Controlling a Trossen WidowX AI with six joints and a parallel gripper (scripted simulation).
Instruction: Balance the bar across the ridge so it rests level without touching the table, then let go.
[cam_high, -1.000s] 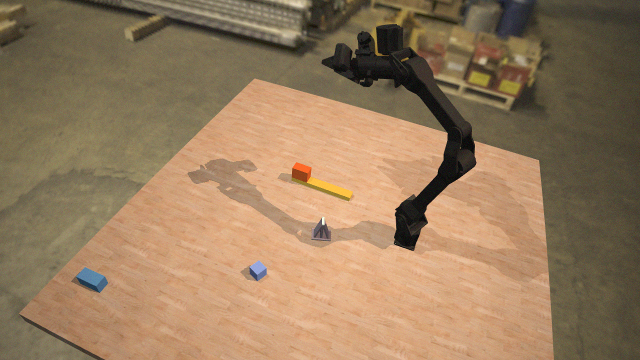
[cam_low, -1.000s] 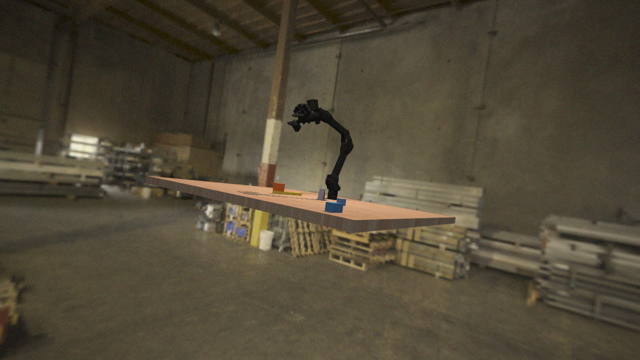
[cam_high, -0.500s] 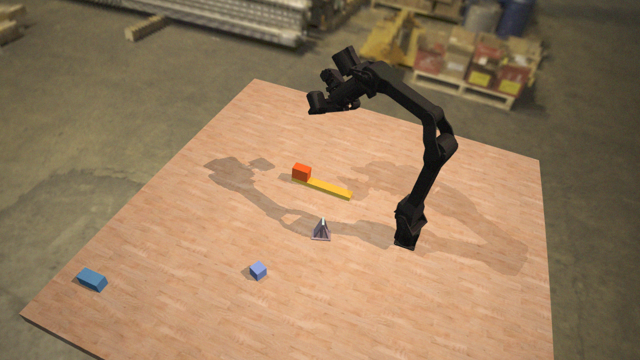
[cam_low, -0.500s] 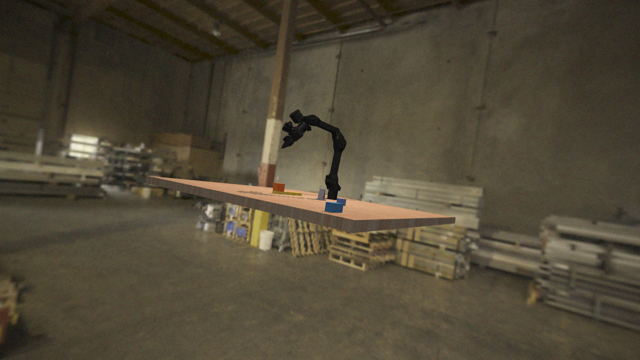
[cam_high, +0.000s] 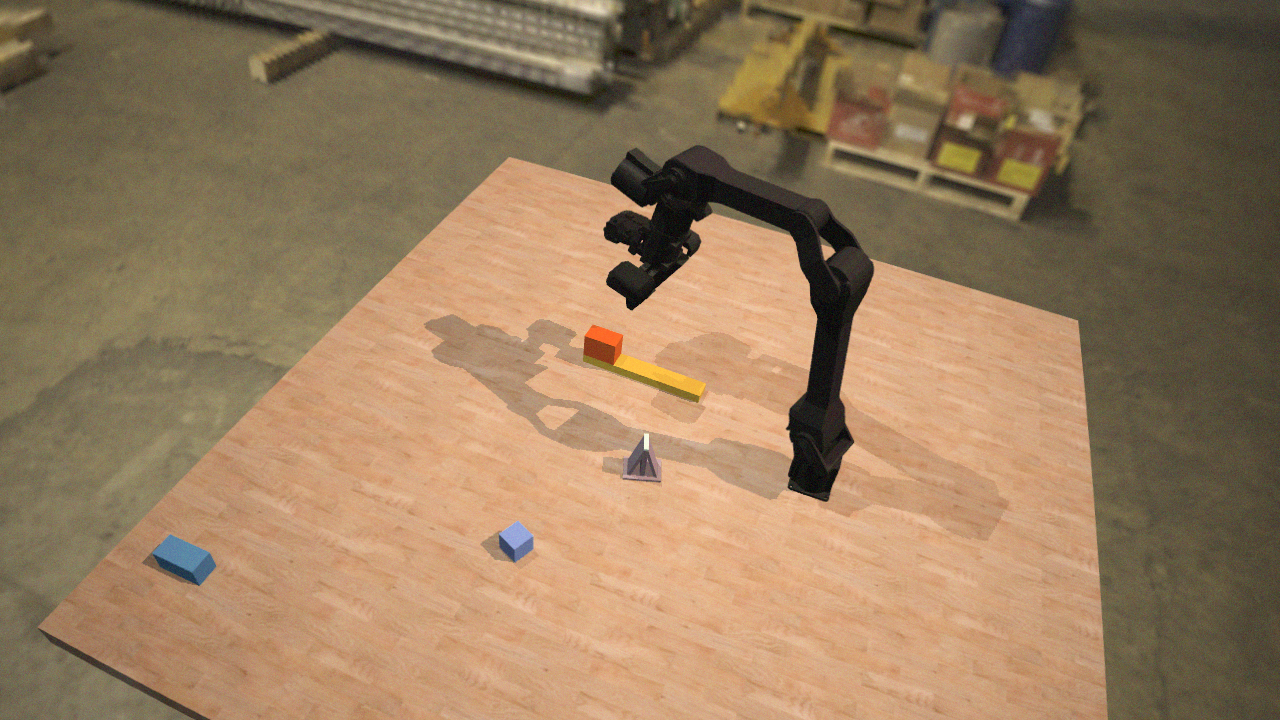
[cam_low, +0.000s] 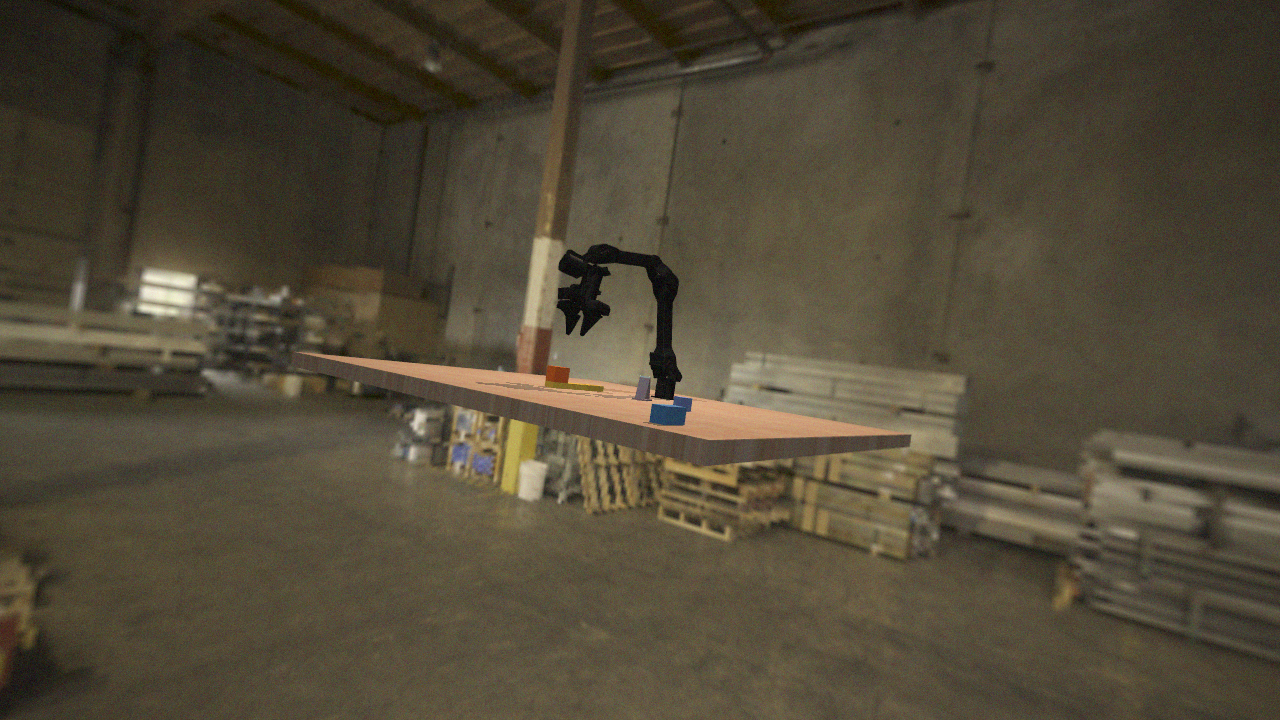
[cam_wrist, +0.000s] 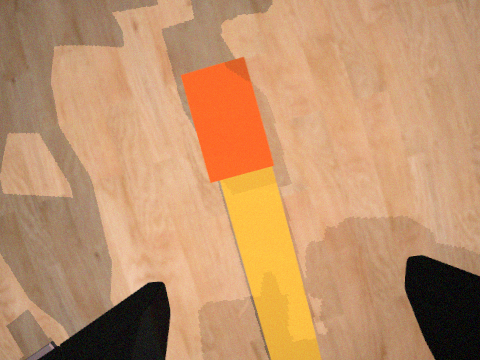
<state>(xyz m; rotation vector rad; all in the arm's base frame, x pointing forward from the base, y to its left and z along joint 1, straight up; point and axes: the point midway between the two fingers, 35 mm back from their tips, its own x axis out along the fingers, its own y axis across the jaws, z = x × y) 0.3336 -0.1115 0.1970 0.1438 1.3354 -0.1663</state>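
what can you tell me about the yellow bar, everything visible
The yellow bar is a long, thin, flat slat with a matte, uniform finish. It lies flat on the wooden table, not on the ridge. An orange block sits on top of one end, the end farther from the arm's base; whether it is attached cannot be told. In the wrist view the bar runs lengthwise between the open gripper fingers, which hang above it without touching. Arm shadows fall across it.
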